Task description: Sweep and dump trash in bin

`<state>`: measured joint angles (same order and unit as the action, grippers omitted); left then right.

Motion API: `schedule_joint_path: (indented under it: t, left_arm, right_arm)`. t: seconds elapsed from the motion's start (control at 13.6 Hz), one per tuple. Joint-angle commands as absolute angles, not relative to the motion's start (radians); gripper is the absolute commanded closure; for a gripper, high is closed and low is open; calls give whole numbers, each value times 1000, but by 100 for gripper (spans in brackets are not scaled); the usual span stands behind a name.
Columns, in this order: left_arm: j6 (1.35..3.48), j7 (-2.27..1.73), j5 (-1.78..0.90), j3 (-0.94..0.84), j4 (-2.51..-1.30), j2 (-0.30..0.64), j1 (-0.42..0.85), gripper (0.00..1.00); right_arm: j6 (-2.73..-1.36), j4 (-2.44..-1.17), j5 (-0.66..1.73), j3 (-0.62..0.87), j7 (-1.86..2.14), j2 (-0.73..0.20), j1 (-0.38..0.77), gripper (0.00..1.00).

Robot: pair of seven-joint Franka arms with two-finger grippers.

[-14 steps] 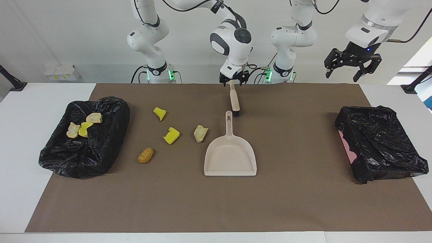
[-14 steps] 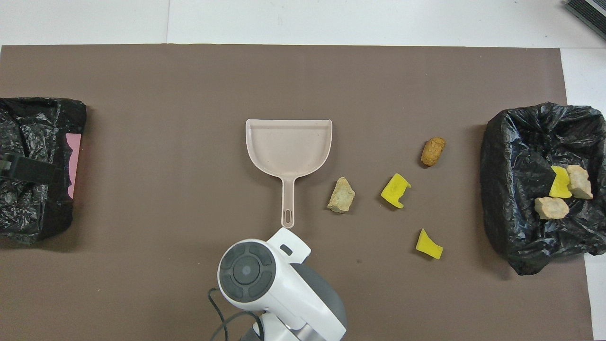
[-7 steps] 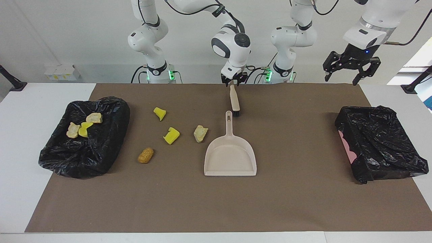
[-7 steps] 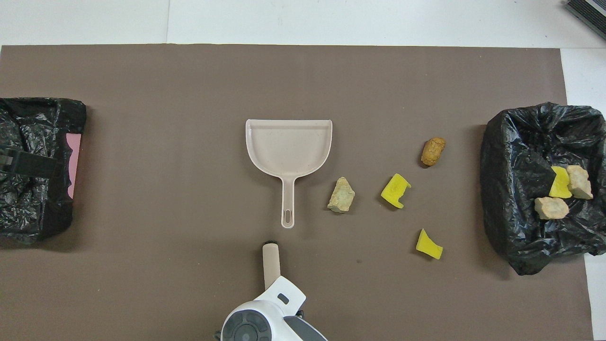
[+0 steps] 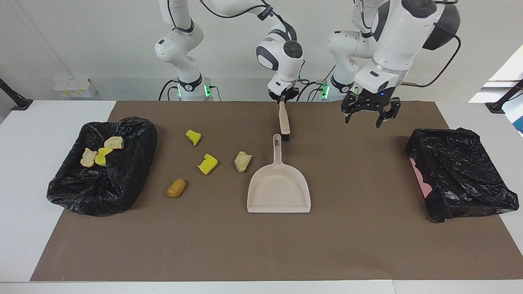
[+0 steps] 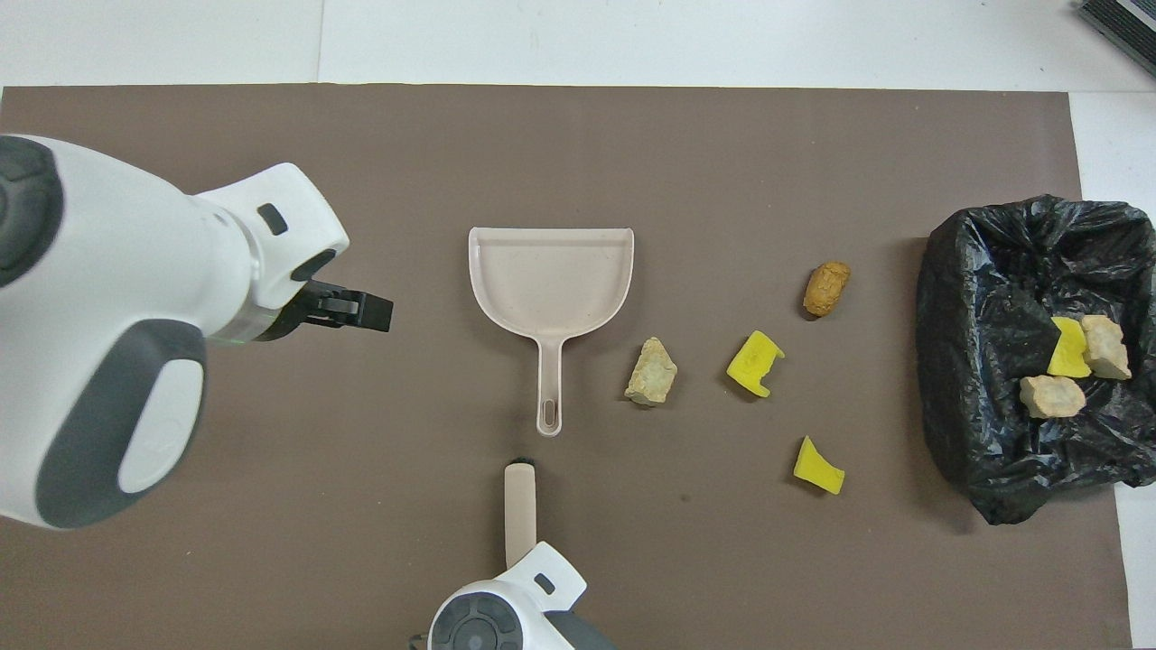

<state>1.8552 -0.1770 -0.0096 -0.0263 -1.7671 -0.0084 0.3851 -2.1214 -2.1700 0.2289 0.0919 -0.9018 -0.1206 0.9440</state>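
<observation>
Four pieces of trash lie on the brown mat: a yellow wedge (image 5: 193, 137), a second yellow piece (image 5: 207, 163), a beige chunk (image 5: 242, 161) and an orange-brown lump (image 5: 176, 188). Three more sit in the black-lined bin (image 5: 122, 171) at the right arm's end. A beige dustpan (image 5: 279, 192) lies mid-mat with its handle toward the robots. The brush (image 5: 284, 120) lies nearer the robots, bristles by that handle's tip. My right gripper (image 5: 282, 98) is shut on the brush handle's end. My left gripper (image 5: 363, 121) hangs open over bare mat, beside the brush toward the left arm's end.
A second black-lined bin (image 5: 457, 171) with a pink patch stands at the left arm's end of the table. In the overhead view the left arm (image 6: 117, 325) covers that end. The mat (image 5: 261, 245) stretches on past the dustpan's mouth.
My right gripper has closed on the brush handle after drawing back toward the robots. My left arm has swung down and inward from over its end of the table.
</observation>
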Motion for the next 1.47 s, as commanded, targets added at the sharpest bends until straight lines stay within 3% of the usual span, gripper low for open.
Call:
schedule_joint_path:
  t: [0.0, 0.51, 0.81, 1.1, 1.4]
  left_arm:
    - [1942, -296, -2, -11, -1807, 29, 472, 0]
    - [2193, -525, -2, -9, -1885, 208, 652, 0]
    - [2302, -567, -2, -11, -1986, 215, 692, 0]
    - [2321, -591, -5, -11, -2011, 206, 693, 0]
    - [2319, -600, -46, -11, -2034, 198, 693, 26]
  right_arm:
    - [-2045, -2172, 250, 91, -920, -69, 896, 100]
    - [-1767, -2181, 249, 89, -900, 95, 677, 100]
    - [-1720, -2172, 181, 87, -770, 107, 525, 100]
    - [-1726, -2171, -21, 87, -637, 81, 408, 100]
    - [-1740, -2087, -184, 87, -421, -4, 247, 100]
